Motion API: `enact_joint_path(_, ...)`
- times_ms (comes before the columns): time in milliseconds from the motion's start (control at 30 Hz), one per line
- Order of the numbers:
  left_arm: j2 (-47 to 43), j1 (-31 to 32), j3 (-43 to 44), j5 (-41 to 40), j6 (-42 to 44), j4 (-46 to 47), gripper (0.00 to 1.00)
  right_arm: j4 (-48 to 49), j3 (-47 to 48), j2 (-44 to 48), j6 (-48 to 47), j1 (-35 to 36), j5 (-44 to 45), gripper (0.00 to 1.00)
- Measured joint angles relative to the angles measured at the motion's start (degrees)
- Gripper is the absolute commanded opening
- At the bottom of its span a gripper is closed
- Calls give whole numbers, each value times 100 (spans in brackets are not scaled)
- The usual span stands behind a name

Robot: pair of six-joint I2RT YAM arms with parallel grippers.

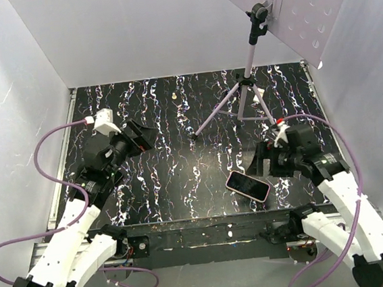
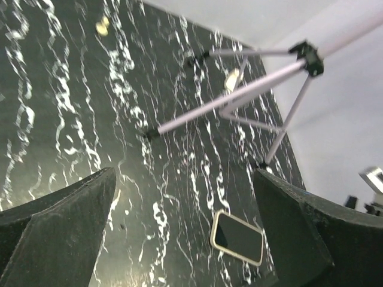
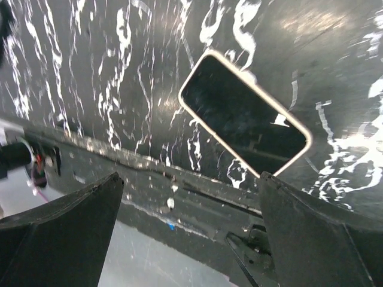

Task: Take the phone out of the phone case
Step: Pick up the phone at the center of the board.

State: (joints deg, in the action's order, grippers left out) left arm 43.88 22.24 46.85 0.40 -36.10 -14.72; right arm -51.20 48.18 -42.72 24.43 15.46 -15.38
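The phone [image 1: 248, 186] lies flat, dark screen up, near the front right of the black marbled table, still seated in its pale phone case [image 2: 212, 238], whose rim frames the screen. My right gripper [image 1: 264, 158] hovers open just behind and right of it. In the right wrist view the phone [image 3: 245, 113] lies ahead of the wide-apart fingers, with nothing between them [image 3: 191, 179]. My left gripper [image 1: 138, 136] is open over the left half of the table, far from the phone. The left wrist view shows the phone [image 2: 237, 237] near its right finger.
A tripod [image 1: 241, 98] stands at the back right, carrying a perforated white board [image 1: 294, 8]. A small pale object [image 1: 173, 96] lies at the back centre. White walls enclose the table on three sides. The table's front edge [image 1: 205, 218] runs just below the phone.
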Motion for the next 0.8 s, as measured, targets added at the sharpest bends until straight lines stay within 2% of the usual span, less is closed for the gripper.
enact_joint_path(133, 203, 0, -422, 586, -214, 184, 100, 348, -223, -527, 105, 1047, 251, 100)
enact_joint_path(233, 295, 2, -728, 949, -367, 304, 100, 520, -37, -1403, -149, 1641, 409, 100)
enact_joint_path(433, 352, 120, -1165, 1405, -551, 605, 100, 385, 682, -3257, -1073, 1965, 754, 100)
enact_joint_path(500, 330, 155, -1257, 1469, -535, 632, 100, 339, 949, -3703, -1412, 2065, 826, 96)
enact_joint_path(800, -129, 164, -1316, 1707, -400, 636, 99, 479, 1102, -4590, -2507, 2245, 1001, 96)
